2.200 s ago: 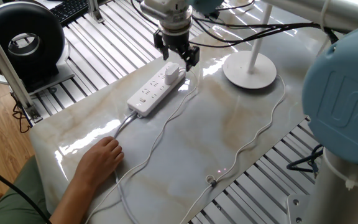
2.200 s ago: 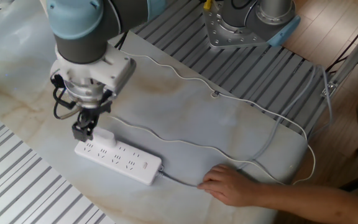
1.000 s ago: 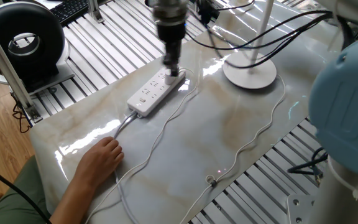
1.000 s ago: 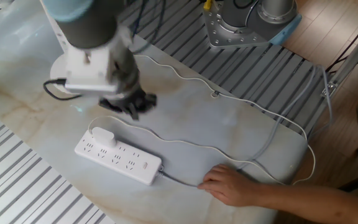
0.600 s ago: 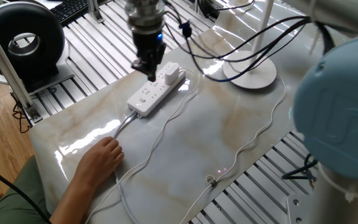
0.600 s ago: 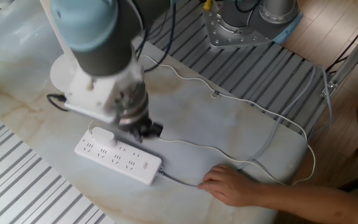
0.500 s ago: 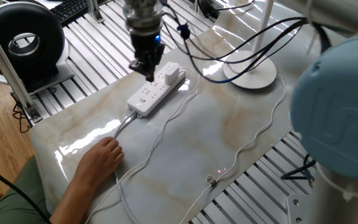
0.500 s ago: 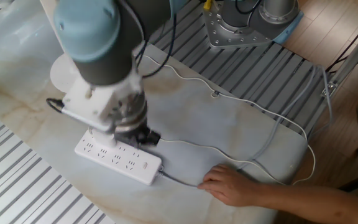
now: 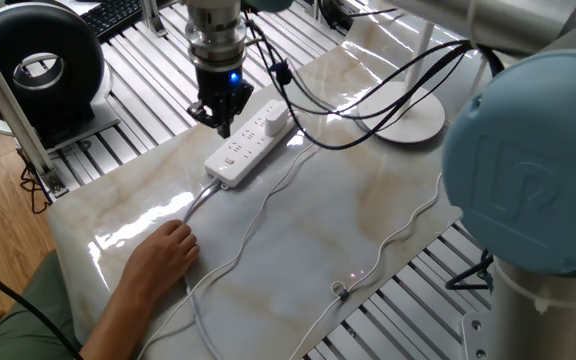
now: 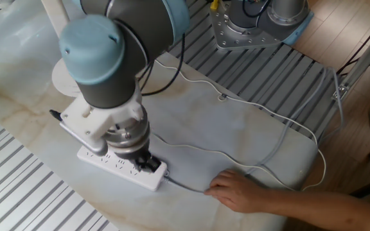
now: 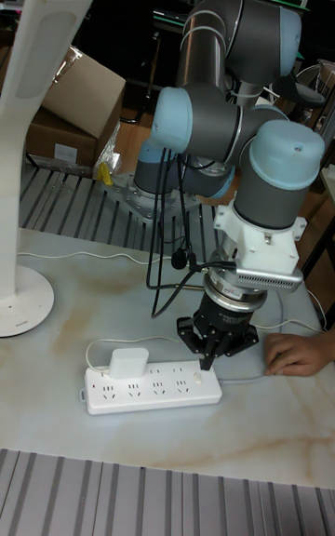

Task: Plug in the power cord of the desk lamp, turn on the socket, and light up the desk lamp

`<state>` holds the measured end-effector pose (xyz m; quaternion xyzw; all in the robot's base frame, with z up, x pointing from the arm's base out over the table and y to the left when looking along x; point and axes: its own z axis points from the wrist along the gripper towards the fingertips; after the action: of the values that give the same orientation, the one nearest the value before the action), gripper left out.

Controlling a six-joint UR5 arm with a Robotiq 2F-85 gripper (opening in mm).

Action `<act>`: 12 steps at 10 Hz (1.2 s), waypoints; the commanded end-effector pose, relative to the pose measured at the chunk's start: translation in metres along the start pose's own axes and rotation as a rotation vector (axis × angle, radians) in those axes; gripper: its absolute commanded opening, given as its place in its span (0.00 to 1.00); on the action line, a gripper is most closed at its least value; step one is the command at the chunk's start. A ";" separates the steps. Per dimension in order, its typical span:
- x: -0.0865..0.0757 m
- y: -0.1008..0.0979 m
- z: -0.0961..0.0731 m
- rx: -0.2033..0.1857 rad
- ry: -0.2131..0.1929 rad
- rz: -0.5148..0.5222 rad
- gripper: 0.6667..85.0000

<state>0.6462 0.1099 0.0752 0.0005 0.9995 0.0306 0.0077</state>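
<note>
Your gripper (image 11: 207, 347) hangs point-down over the end of the socket (image 9: 245, 146) from which the strip's own thicker cable (image 10: 188, 187) leaves; in the tall fixed view its dark fingertips (image 11: 205, 355) sit just above the strip's top face at its right end. The jaws appear drawn close together with nothing between them, though you cannot tell from any view whether they are fully closed or whether the tip touches the strip. A blue light glows on the wrist above the fingers in one fixed view.

The socket lies flat on the marble tabletop (image 9: 368, 220). The square white plug block (image 11: 127, 361) of the power cord (image 9: 408, 225) stands seated in an outlet toward the opposite end of the strip, well apart from the fingertips. From there the thin cord wanders in loose curves across the table.

The desk lamp (image 11: 33, 154) stands upright on its round disc base (image 9: 413, 118), beyond the plug end of the strip; its flat head shows no glow in the tall fixed view.

A person's hand (image 10: 236, 190) rests on the tabletop just beside the thicker cable, near the table's edge.
</note>
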 end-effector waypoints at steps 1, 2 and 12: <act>-0.006 0.007 0.012 -0.008 -0.024 0.048 0.00; -0.006 0.010 0.013 -0.013 -0.027 0.048 0.00; 0.011 0.006 0.028 0.011 -0.007 0.004 0.00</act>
<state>0.6416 0.1172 0.0511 0.0108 0.9996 0.0214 0.0158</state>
